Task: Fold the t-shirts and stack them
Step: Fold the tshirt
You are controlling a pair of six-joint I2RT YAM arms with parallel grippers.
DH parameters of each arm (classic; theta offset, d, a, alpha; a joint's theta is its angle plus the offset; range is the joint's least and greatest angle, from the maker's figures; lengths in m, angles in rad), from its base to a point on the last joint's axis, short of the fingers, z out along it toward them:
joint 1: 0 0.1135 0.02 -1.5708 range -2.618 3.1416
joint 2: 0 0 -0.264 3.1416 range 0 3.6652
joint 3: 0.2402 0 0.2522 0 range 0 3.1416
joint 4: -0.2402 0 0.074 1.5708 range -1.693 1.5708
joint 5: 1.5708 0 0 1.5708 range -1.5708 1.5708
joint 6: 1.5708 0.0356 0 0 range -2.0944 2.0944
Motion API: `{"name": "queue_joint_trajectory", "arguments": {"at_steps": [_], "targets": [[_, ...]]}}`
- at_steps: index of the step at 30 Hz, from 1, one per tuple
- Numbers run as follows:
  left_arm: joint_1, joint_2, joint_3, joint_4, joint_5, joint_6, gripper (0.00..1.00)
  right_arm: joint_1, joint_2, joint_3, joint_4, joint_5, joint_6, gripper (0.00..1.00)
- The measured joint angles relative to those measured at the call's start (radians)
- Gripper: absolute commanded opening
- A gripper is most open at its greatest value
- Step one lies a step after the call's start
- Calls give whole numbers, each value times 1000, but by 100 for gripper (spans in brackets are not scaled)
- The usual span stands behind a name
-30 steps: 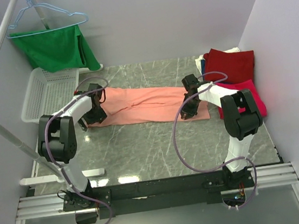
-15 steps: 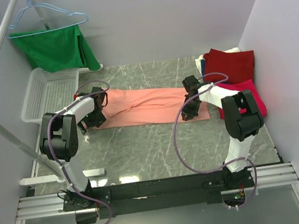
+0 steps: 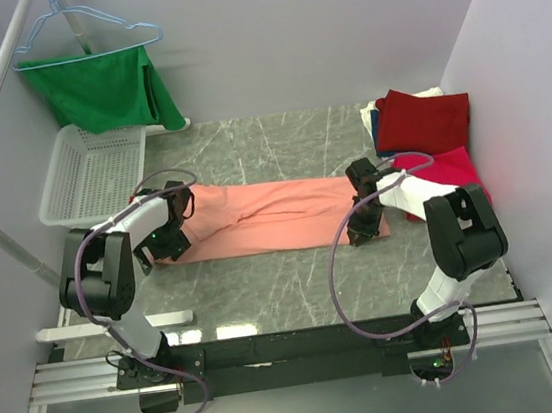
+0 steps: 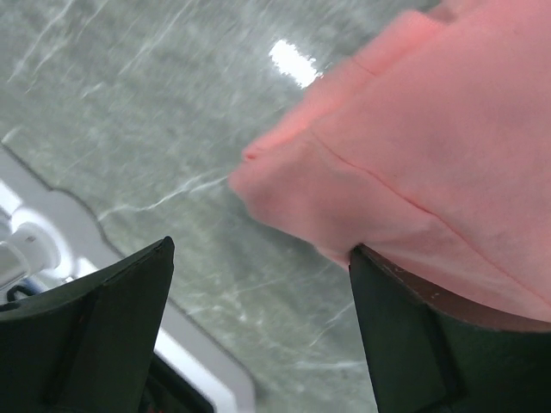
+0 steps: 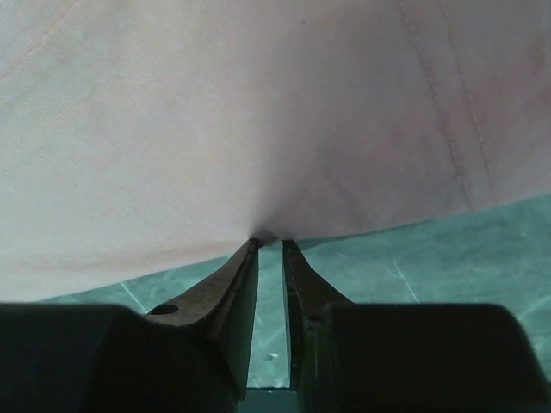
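Jaws of the right gripper (image 3: 359, 228) are shown nearly closed, pinching the near hem of the salmon-pink t-shirt (image 3: 267, 216); in the right wrist view the cloth (image 5: 258, 112) is gathered into a small pucker at the gripper's tips (image 5: 269, 243). The jaws of the left gripper (image 3: 167, 242) are held wide apart at the garment's left end, where a sleeve corner (image 4: 413, 155) is draped over one finger (image 4: 405, 344) in the left wrist view and nothing is clamped.

The shirt is laid out as a long band across the middle of the grey marble counter (image 3: 266, 288), between the two arms. Compared with a second ago, the band has been drawn toward the arm bases and levelled, and its left end has been carried further left. Both grippers have been brought nearer the bases.

The dark red t-shirt (image 3: 424, 118) and the crimson-pink t-shirt (image 3: 458, 169) are left unmoved at the far right of the counter. The white basket (image 3: 86, 174) and the green garment (image 3: 100, 87) on its hanger (image 3: 84, 34) are unchanged at far left.
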Motion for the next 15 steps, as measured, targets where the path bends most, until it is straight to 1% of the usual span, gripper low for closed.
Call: {"name": "queue_joint_trajectory", "arguments": {"at_steps": [5,8,11,13,15], "targets": [[0,-91,0,-29,30,16,86,0,-40,-39,-35,15,3,24],[0,-185,37,-24,89,34,83,0,-53,-39,-54,26,4,24],[0,-268,73,19,157,48,81,0,-86,-40,-64,33,8,24],[-2,-294,88,45,198,50,80,0,-112,-40,-66,35,15,24],[-6,-286,94,63,227,50,80,0,-133,-40,-69,37,18,24]]}}
